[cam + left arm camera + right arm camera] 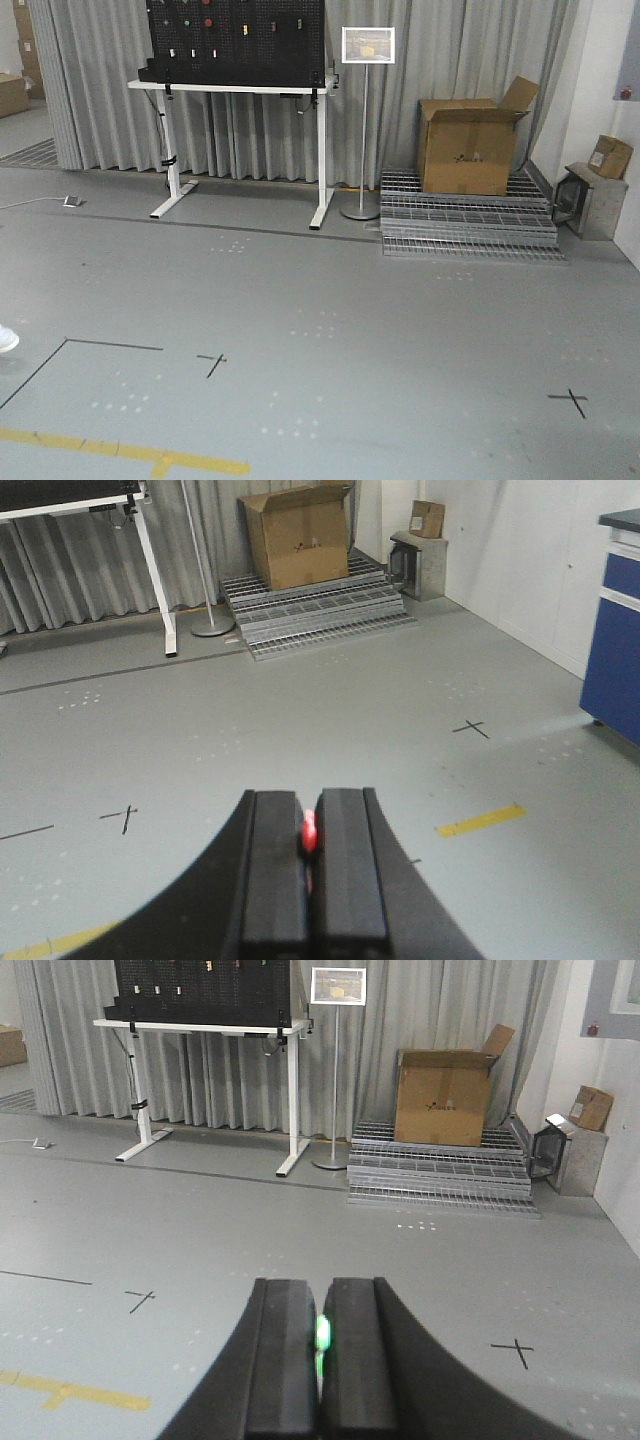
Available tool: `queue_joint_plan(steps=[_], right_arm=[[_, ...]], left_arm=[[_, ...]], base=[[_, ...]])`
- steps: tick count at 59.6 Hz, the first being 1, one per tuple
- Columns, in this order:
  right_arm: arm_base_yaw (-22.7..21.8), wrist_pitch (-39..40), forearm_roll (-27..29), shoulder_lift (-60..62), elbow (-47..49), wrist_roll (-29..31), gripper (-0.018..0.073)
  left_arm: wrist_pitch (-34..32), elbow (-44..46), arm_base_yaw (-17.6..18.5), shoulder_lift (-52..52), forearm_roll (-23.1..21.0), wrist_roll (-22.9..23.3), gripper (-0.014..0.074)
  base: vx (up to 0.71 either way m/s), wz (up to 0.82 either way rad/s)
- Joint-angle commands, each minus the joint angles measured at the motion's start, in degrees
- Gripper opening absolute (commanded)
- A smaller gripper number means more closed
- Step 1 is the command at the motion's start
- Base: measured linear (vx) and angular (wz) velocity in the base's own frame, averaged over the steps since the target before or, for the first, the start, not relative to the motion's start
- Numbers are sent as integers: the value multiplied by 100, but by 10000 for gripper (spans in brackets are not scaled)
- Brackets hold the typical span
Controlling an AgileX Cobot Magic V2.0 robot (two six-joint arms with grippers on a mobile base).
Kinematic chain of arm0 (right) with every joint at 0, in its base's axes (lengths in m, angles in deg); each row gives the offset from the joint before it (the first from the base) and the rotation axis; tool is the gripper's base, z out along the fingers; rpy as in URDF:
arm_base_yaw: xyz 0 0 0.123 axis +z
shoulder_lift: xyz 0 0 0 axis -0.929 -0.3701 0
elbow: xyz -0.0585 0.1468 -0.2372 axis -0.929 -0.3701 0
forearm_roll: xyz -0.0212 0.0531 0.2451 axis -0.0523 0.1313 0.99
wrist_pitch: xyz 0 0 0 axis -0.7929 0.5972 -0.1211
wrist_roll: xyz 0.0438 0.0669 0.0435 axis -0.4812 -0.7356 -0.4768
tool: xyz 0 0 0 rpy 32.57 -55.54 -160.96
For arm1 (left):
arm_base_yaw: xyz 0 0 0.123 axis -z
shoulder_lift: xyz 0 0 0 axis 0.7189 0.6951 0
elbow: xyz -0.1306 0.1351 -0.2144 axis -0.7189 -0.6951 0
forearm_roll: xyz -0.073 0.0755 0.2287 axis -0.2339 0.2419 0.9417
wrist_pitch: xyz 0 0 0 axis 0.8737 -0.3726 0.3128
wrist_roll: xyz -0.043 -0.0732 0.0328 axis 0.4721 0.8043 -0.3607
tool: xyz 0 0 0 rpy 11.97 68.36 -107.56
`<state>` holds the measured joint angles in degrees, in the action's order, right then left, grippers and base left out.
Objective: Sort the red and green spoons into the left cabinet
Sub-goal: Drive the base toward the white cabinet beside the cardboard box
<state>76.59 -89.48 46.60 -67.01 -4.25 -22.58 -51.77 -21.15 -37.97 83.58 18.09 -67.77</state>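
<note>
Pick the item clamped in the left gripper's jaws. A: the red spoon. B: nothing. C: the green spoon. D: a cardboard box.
A: the left wrist view shows the red spoon pinched in the left gripper, jaws closed on it; the green spoon sits in the right gripper.

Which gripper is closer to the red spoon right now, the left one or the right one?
Left. The left gripper is shut on the red spoon, pinched between its fingers. The right gripper is shut on the green spoon instead, with no red spoon in its view.
</note>
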Motion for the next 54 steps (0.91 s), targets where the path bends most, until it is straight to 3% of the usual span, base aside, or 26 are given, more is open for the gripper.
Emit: queue_joint_plan(steps=[1, 54], right_arm=[[-19, 464, -79, -79, 174, 38, -4], [-19, 459, -74, -79, 174, 38, -4]], left_arm=[[-179, 156, 3, 38, -185, 47, 0], [-184, 156, 3, 38, -185, 47, 0]], base=[[70, 0], [69, -11]])
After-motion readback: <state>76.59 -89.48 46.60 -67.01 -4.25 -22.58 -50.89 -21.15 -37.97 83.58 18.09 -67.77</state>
